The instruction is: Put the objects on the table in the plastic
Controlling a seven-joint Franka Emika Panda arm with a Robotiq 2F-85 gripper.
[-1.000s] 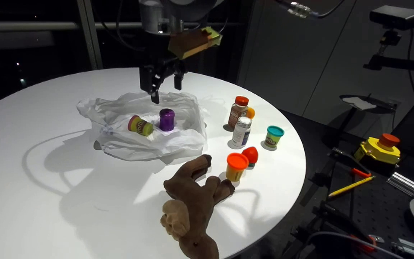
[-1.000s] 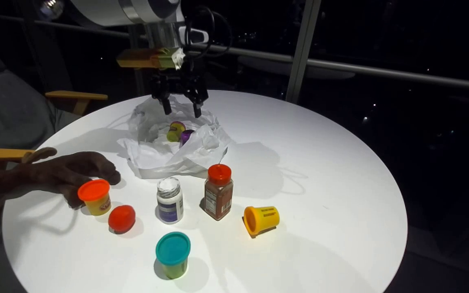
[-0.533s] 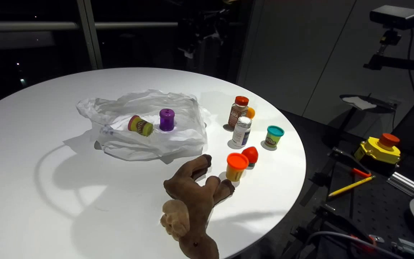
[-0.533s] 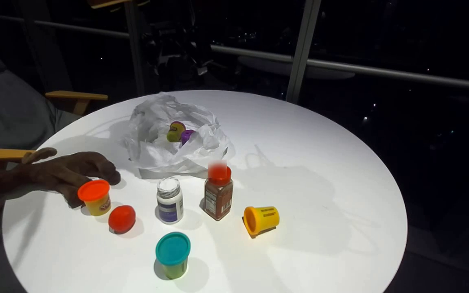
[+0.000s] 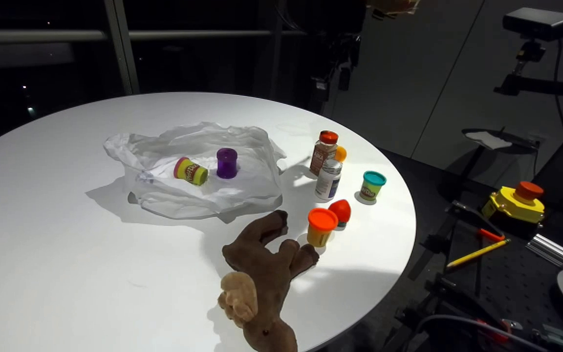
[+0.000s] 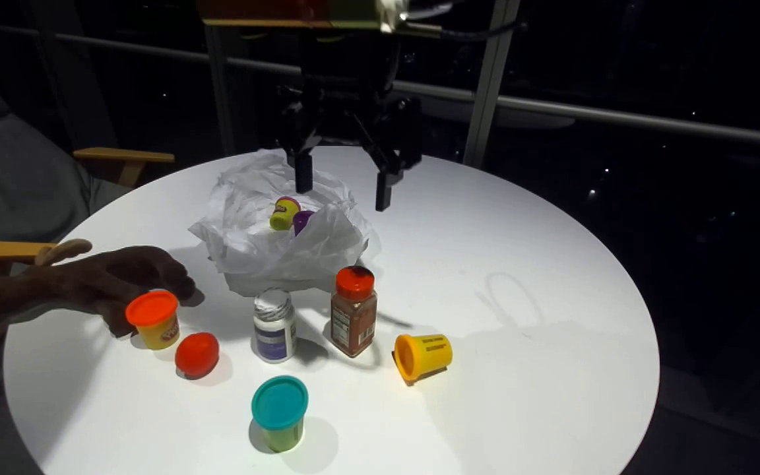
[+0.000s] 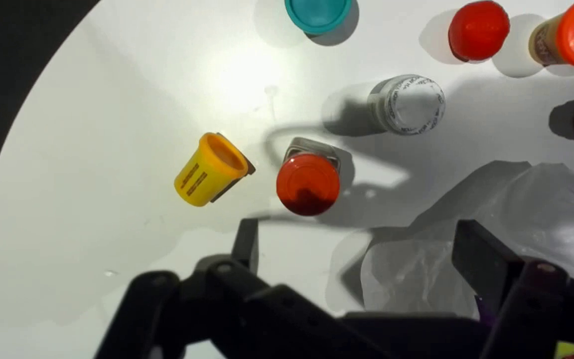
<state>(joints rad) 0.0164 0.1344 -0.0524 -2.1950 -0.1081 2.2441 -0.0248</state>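
Note:
My gripper (image 6: 344, 192) hangs open above the table (image 5: 115, 274), with nothing between its fingers. In the wrist view a red-capped spice bottle (image 7: 308, 184) stands just beyond the gap between the fingertips. Inside the white plastic (image 5: 203, 200) are a purple bottle (image 5: 227, 164) and a yellow cup with a magenta lid (image 5: 191, 171). Outside it stand a white bottle (image 6: 274, 333), a teal-lidded cup (image 6: 281, 402) and an orange-lidded cup (image 6: 154, 310). A red egg-shaped toy (image 6: 197, 355), a tipped yellow cup (image 6: 429, 356) and the brown plush animal (image 5: 262, 274) lie there too.
The white bottle and spice bottle stand close together. Plush legs reach near the orange-lidded cup. A grey chair (image 6: 17, 191) adjoins the table's edge, and a side platform carries a yellow box with a red button (image 5: 521, 203).
From over the plastic, my gripper rose and travelled toward the spice bottle, rightward in both exterior views. It stayed open throughout. The objects have kept their places.

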